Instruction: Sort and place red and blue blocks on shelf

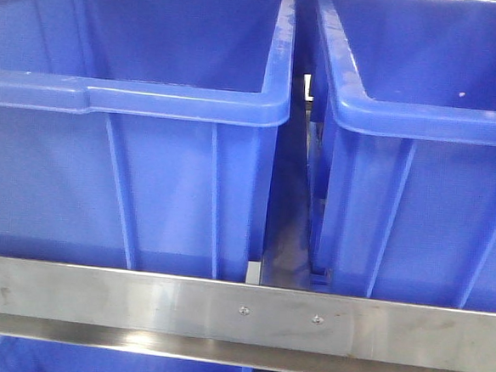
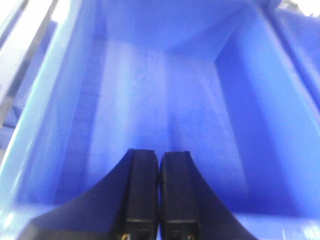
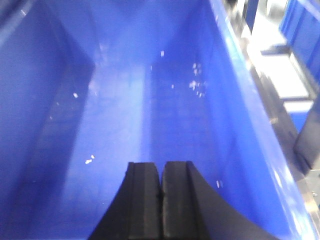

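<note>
I see both the left end effector (image 2: 159, 200) and the right end effector (image 3: 161, 200) closed on nothing (each above a blue bin (image 1: 135, 101)) on the shelf (image 1: 239, 313).

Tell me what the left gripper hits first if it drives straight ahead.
Probably the blue bin's floor; the left gripper, fingers shut and empty, points down into it. Depth is unclear.
</note>
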`<state>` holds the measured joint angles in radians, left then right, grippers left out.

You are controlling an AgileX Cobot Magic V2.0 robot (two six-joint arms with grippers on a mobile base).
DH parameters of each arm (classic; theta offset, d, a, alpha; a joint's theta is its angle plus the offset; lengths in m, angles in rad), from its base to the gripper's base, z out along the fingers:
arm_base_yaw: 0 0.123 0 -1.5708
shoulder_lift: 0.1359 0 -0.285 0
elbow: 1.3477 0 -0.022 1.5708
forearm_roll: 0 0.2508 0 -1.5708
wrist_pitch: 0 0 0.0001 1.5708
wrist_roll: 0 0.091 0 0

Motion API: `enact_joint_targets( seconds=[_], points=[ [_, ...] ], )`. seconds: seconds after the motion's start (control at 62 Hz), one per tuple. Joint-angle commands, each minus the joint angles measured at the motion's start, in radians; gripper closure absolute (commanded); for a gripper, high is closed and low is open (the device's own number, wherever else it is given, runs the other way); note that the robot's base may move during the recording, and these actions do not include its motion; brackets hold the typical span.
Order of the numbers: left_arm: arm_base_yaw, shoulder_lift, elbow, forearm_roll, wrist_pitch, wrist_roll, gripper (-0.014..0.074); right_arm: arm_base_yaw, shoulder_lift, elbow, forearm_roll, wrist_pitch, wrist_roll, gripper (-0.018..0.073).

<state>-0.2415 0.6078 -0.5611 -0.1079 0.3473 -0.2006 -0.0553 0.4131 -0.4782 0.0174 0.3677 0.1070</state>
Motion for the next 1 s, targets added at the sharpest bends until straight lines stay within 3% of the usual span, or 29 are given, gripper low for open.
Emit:
enact_joint_targets(
  seconds=[0.0, 0.983],
  points=[
    [-0.007, -0.045, 0.004, -0.010, -0.103, -0.001, 0.0463, -0.003, -0.020, -0.019, -0.005, -0.069, -0.008, 0.0494],
    [-0.007, -0.060, 0.028, -0.010, -0.119, -0.001, 0.0463, -0.003, -0.024, -0.019, -0.004, -0.076, -0.008, 0.0494]
  ],
)
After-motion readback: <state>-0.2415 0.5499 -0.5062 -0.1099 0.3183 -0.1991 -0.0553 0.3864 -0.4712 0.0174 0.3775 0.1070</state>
